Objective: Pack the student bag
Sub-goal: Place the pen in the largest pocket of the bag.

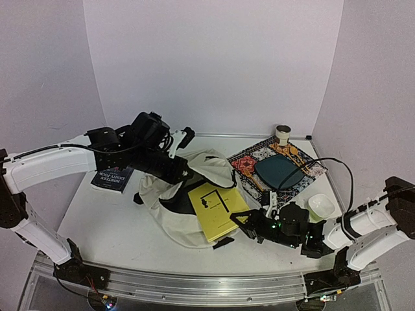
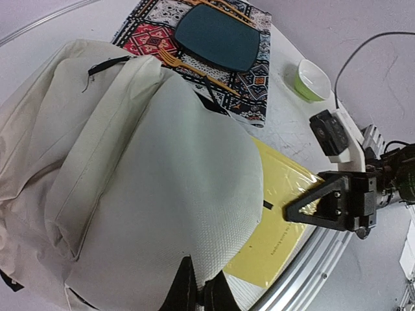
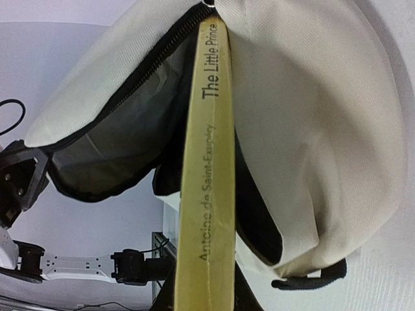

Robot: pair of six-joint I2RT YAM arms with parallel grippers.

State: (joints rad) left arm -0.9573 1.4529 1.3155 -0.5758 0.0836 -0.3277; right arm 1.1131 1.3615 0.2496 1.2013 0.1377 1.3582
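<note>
A white table is enclosed by pale lavender walls. Near the front edge, a thin yellow paperback book is clenched by the right gripper. The words "The Little Prince" and "Antoine de Saint-Exupéry" can be read along its spine in the right wrist view. The far end of the book is seen inside the open mouth of the bag, between the black zipper lines.

A large soft cream fabric student bag with black zipper lines is slumped at the middle of the table, with its opening turned toward the right arm. A fold of its cream cloth is pinched tight by the left gripper, and the flap is held up above the yellow book.

To the right, a small round bowl with a pale green outside and white inside stands just beside the right arm. On the left, behind the left arm, a dark blue book with white lettering lies flat.

Farther back on the right, a colourful patterned rectangular mat is spread out. On it are set a dark teal rounded plate and an orange plastic fork, the fork beside the plate. A small cream cup is placed at the rear wall.
</note>
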